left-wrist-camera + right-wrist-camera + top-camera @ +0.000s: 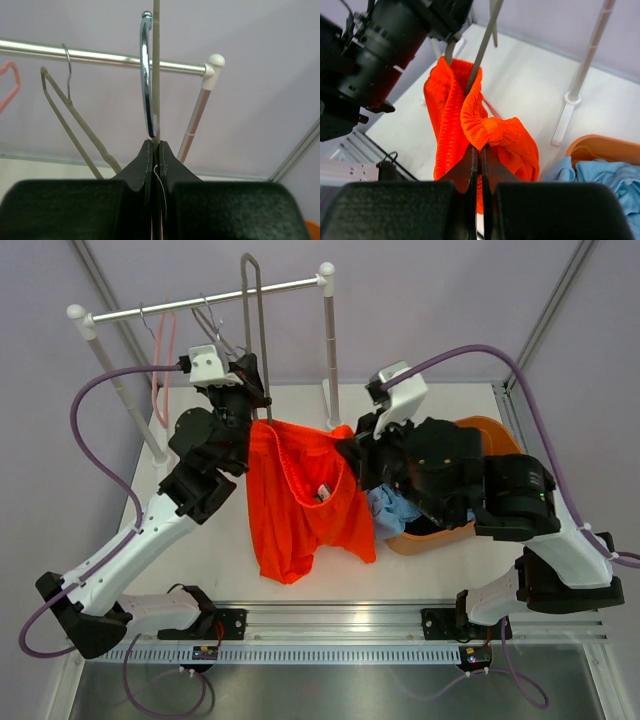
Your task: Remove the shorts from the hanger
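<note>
Two arms are meeting over the table (400, 580) in the top view. The left gripper (252, 390) is pinching the grey hanger (263, 350) upright, and the orange shorts (300, 510) are draping from it down toward 6 o'clock. The right gripper (348, 455) is biting the waistband at the garment's 3 o'clock edge. Further toward 3 o'clock, light blue shorts (392, 510) are lying in the orange basket (490, 425).

In the left wrist view, the jaws are pressing fully together on the hanger's stem. Its chrome hook (145, 75) is rising to 12 o'clock and crossing the rail (100, 56).

In the right wrist view, the jaws are clamping tight on a bunched fold of orange fabric, with the hanger's bar slanting up toward 12 o'clock.
</note>
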